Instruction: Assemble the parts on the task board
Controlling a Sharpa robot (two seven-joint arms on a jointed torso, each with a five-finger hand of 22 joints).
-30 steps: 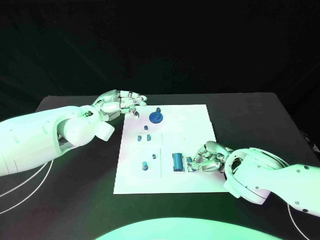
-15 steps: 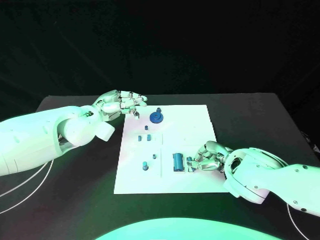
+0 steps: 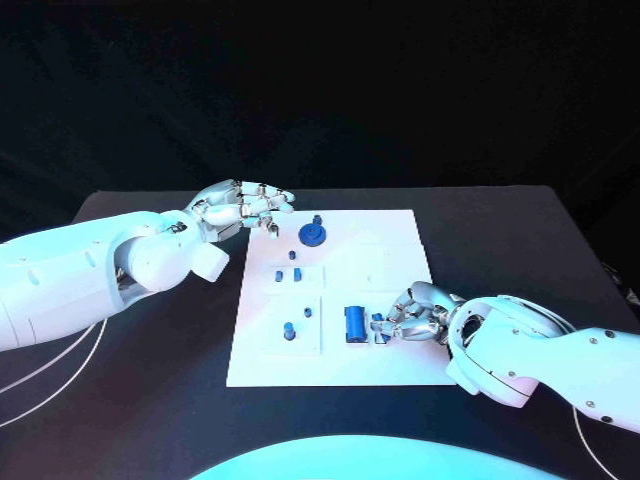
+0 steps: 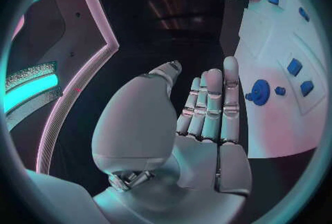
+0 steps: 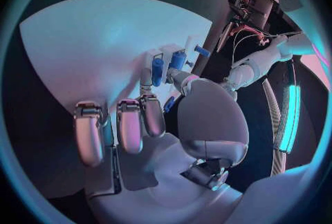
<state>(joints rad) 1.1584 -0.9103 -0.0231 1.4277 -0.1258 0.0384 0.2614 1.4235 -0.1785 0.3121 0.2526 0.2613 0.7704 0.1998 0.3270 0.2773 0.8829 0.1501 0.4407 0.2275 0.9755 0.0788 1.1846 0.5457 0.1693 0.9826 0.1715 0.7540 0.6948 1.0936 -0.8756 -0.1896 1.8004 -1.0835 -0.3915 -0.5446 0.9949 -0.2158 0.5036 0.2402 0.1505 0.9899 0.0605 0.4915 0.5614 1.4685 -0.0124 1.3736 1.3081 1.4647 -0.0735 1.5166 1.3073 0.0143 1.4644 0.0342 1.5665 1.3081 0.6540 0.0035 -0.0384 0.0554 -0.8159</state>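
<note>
task board (image 3: pixel 378 250): one gear (image 3: pixel 312 235), several cylinders (image 3: pixel 356 323) | my left hand (image 3: pixel 242 208) spread, empty | my right hand (image 3: pixel 414 315) curled; grasp: cannot tell

Left hand (image 3: pixel 244 208) empty, fingers (image 4: pixel 211 103) straight, close together. Right hand (image 3: pixel 420 312) curled, fingers (image 5: pixel 131 124) bent.

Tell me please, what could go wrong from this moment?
1. The right hand works at a blue cylinder on the board; the part could slip or tip from its fingers.
2. The left hand hovers open beside the gear; a careless reach might knock it or shift the board.
</note>
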